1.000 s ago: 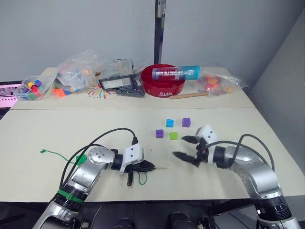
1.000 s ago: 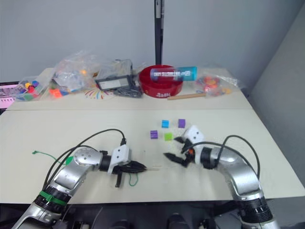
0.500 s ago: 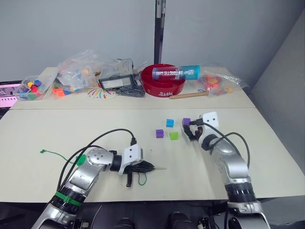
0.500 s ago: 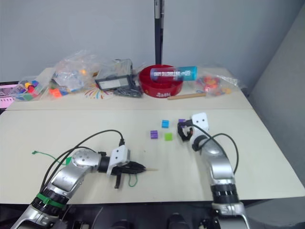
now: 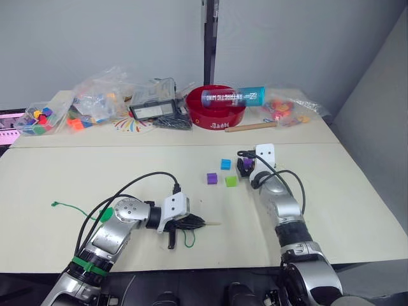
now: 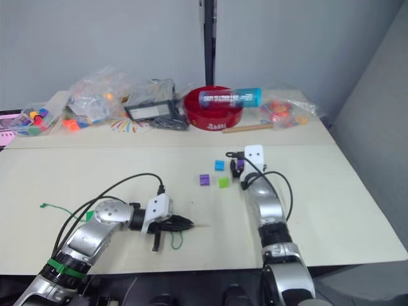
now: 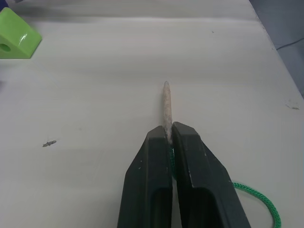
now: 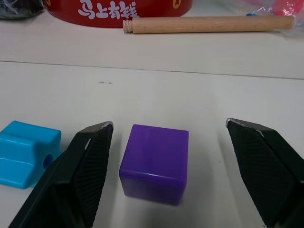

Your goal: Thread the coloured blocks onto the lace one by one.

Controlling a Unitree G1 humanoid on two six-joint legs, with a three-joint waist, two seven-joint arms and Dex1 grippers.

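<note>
My left gripper [image 5: 193,222] is shut on the lace just behind its pale tan tip [image 7: 166,102], which points right along the table. The thin green cord [image 5: 76,208] trails left to a knotted tail and loops under the gripper. Past the tip lie a purple block [image 5: 212,178], a lime green block [image 5: 231,181] and a cyan block [image 5: 225,164]. My right gripper [image 8: 169,124] is open, its fingers [image 8: 83,171] standing on either side of a second purple block [image 8: 154,163] without touching it.
At the back stand a red bowl [image 5: 217,109] with a blue tube [image 5: 233,97] across it, a wooden dowel [image 5: 252,127], plastic bags of small pieces [image 5: 99,99], a black device [image 5: 153,109] and a box of coloured cubes [image 5: 38,119].
My right arm has swung from the front of the table toward the back, and its open gripper now straddles the purple block. The left gripper and lace have stayed put.
</note>
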